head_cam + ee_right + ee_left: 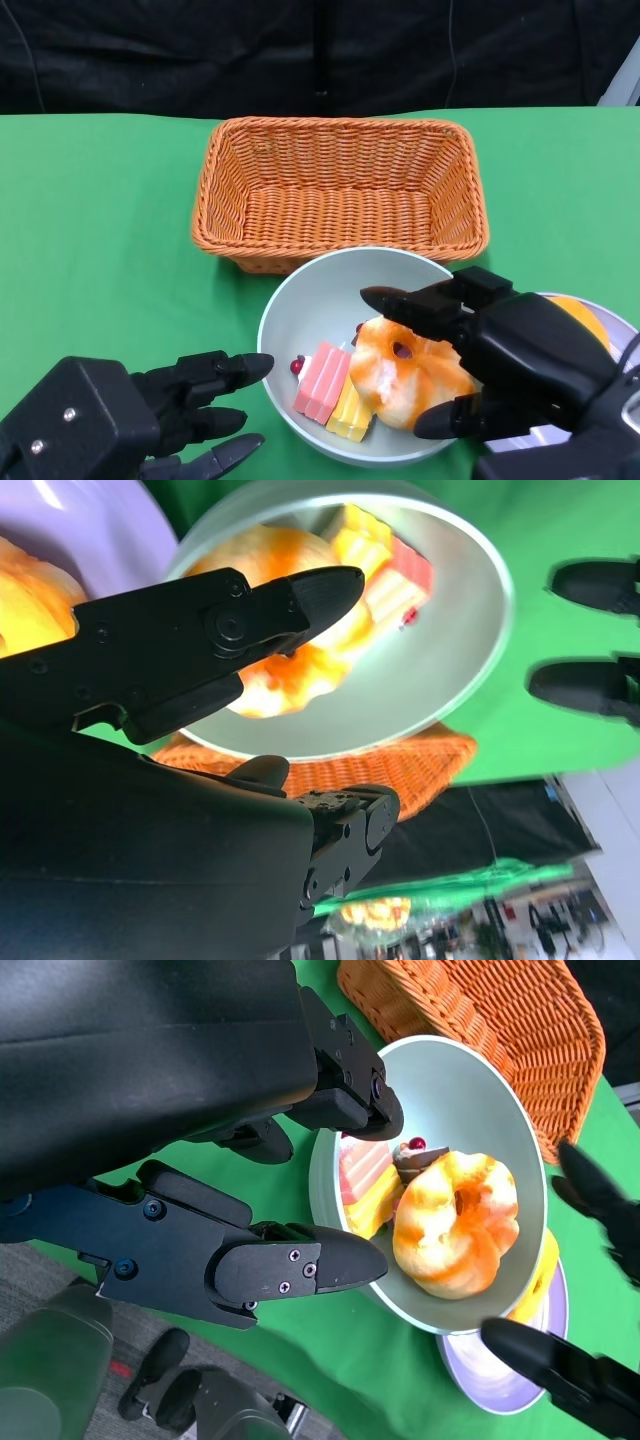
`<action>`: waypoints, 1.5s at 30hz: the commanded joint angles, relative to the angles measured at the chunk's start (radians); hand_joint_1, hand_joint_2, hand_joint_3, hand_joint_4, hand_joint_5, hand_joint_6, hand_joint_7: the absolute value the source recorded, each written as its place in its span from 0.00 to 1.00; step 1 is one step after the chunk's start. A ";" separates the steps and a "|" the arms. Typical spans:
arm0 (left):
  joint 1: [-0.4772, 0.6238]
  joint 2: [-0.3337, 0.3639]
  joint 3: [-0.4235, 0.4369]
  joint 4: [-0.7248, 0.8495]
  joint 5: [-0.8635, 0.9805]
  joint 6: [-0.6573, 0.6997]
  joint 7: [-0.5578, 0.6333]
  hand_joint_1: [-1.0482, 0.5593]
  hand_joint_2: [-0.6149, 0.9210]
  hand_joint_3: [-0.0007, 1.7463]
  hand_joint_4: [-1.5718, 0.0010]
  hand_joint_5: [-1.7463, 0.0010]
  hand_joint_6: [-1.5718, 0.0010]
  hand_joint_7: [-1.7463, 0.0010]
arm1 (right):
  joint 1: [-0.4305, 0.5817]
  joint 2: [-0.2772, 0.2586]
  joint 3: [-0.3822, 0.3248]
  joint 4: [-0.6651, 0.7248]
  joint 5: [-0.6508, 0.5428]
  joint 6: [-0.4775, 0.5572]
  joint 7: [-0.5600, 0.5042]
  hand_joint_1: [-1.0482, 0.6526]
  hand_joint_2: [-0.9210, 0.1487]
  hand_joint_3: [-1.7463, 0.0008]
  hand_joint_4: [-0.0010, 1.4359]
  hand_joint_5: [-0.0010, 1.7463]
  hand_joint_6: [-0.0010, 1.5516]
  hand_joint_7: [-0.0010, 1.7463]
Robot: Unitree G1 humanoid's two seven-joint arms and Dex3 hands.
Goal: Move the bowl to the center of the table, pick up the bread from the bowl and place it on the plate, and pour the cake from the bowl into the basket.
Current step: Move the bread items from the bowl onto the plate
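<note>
A pale grey bowl [300, 330] is seen on the green table [100, 220], just in front of an empty orange wicker basket [340, 190] whose near wall is close to or touching the bowl's far rim. Inside the bowl, a ring-shaped orange-glazed bread [405, 375] is seen toward the right side, with a pink cake and a yellow cake [330, 390] lying side by side on the left and a small red berry [297, 366] beside the cakes. The right hand [470, 350] is held over the bowl's right side with fingers spread above and below the bread; nothing is gripped, and whether the fingers touch the bread cannot be told. The left hand [190, 405] is seen at the bowl's left rim, its fingers apart and extended toward the bowl, with nothing grasped. A lavender plate [615, 325] is partly visible at the right, behind the right hand, and an orange piece of food [585, 315] is seen on it.
</note>
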 commanded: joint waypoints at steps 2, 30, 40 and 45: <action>0.003 0.005 0.003 -0.014 0.004 0.006 0.001 0.30 1.00 0.24 0.83 0.74 0.74 1.00 | -0.031 -0.016 0.022 0.048 -0.040 0.000 0.005 0.18 0.00 0.98 0.00 0.35 0.15 0.02; 0.004 -0.011 -0.026 -0.049 0.014 0.045 0.021 0.31 1.00 0.24 0.84 0.70 0.74 1.00 | -0.107 0.073 0.055 0.438 0.010 -0.322 -0.478 0.56 0.48 0.24 0.67 1.00 0.46 0.99; -0.003 -0.014 -0.031 -0.031 0.020 0.041 0.022 0.32 1.00 0.24 0.85 0.70 0.74 1.00 | -0.089 0.097 -0.055 0.338 0.116 -0.425 -0.574 0.53 0.69 0.02 0.71 1.00 0.52 0.95; -0.001 -0.021 -0.026 -0.028 0.016 0.045 0.021 0.31 1.00 0.23 0.85 0.70 0.73 1.00 | -0.063 0.087 -0.119 0.284 0.167 -0.437 -0.553 0.53 0.73 0.00 0.72 1.00 0.51 0.99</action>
